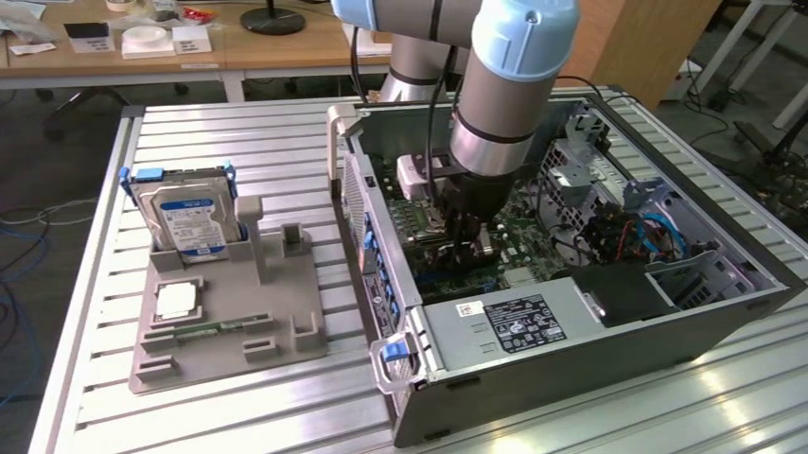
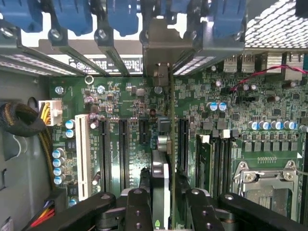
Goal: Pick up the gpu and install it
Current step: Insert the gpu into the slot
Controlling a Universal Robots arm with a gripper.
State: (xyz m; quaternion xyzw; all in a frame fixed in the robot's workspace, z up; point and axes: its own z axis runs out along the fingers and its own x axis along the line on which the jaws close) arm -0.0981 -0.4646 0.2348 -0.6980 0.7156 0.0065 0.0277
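Observation:
The gpu (image 2: 171, 120) appears edge-on in the wrist view as a thin upright card above the green motherboard (image 2: 120, 101). Its silvery bracket (image 2: 163, 45) reaches the case's rear slot openings. My gripper (image 2: 166, 204) is shut on the card, one black finger (image 2: 139, 209) on each side. In the exterior view the gripper (image 1: 465, 244) is lowered inside the open computer case (image 1: 707, 312), just over the motherboard. There the card is mostly hidden by the fingers. I cannot tell whether the card's lower edge sits in a slot.
Black expansion slots (image 2: 122, 144) and a white slot (image 2: 83, 154) lie beside the card, with the CPU socket (image 2: 262, 187) further off. Blue latches (image 2: 72, 17) line the rear wall. At the exterior view's left, a grey fixture (image 1: 227, 326) holds a blue-labelled hard drive (image 1: 189, 222) and a green memory stick (image 1: 202, 328).

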